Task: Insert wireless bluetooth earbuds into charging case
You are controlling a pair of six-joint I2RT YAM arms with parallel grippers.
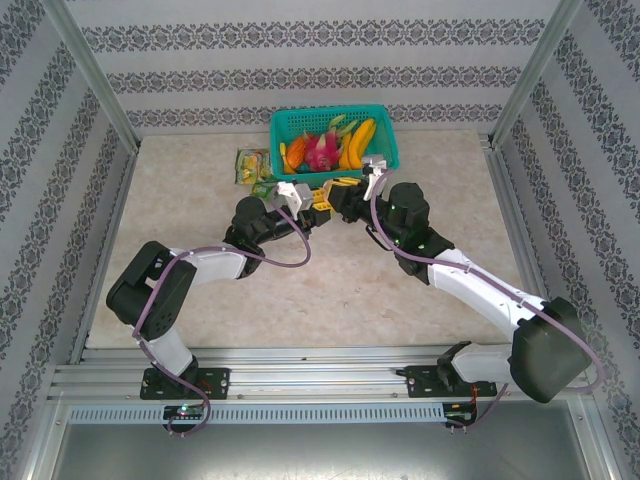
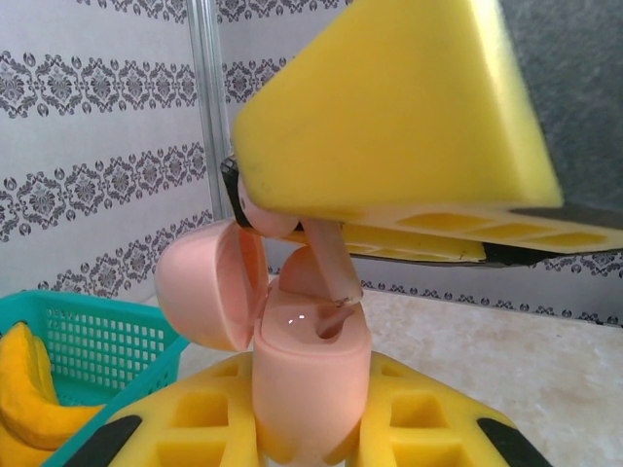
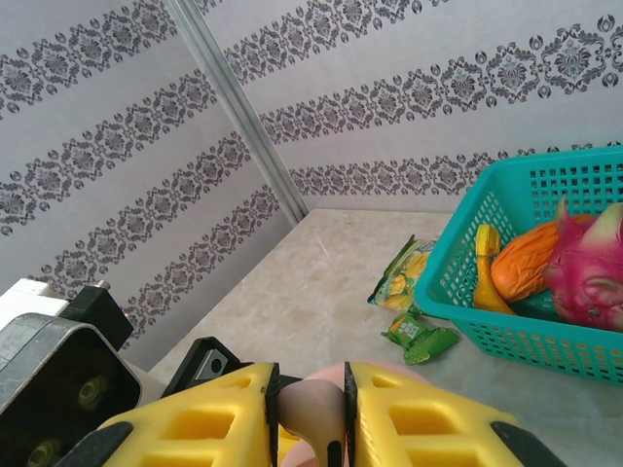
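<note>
Your left pincer (image 2: 310, 428) was clamped on the pink charging case (image 2: 311, 375), gripping its lower body between the two yellow fingers so that it stood upright, raised off the table (image 3: 311, 282). The case's lid (image 2: 206, 292) hung open to the left on its hinge, and the hollow inside faced up.

Your right pincer (image 3: 311, 413) was closed on one pale pink earbud (image 2: 329, 261), pinched between its yellow fingers. In the left wrist view that pincer sat directly above the case, with the bud's head tucked under the upper finger and its stem pointing down. The stem's tip reached the mouth of the hollow; you could not tell from these views whether it was seated.

From above, both pincers met tip to tip just in front of the teal basket (image 3: 458, 233), which held a dragon fruit (image 3: 589, 277) and other fruit. Two small snack packets (image 3: 401, 282) lay on the table beside the basket, well apart from the case.
</note>
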